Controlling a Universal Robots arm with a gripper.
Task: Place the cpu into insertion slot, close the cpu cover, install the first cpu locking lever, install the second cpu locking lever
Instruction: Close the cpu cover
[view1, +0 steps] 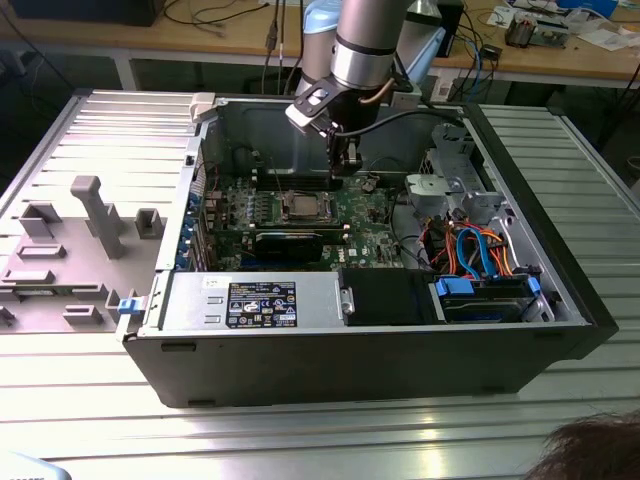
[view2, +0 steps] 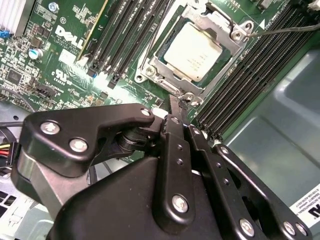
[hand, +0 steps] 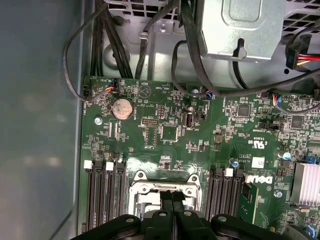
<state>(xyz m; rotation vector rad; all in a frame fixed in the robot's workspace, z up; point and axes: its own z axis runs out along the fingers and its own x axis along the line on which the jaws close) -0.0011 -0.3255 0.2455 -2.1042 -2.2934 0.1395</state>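
exterior view: hand (view1: 345, 162) hangs over green board (view1: 365, 215), cpu (view1: 299, 206) near it, toward the exterior view's left | second wrist view: hand clenched on nothing, tip just beside cpu cover (view2: 159, 64); cpu lies in insertion slot (view2: 172, 87) under cover | first wrist view: cover right ahead of fingertips (hand: 166, 200)

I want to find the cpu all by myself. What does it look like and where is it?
Look inside the open black computer case and find the green board on its floor. Near the board's middle, a silvery metal frame sits between rows of long black slots. The cpu is the flat, pale silvery square inside that frame, plain and smooth unlike everything around it.
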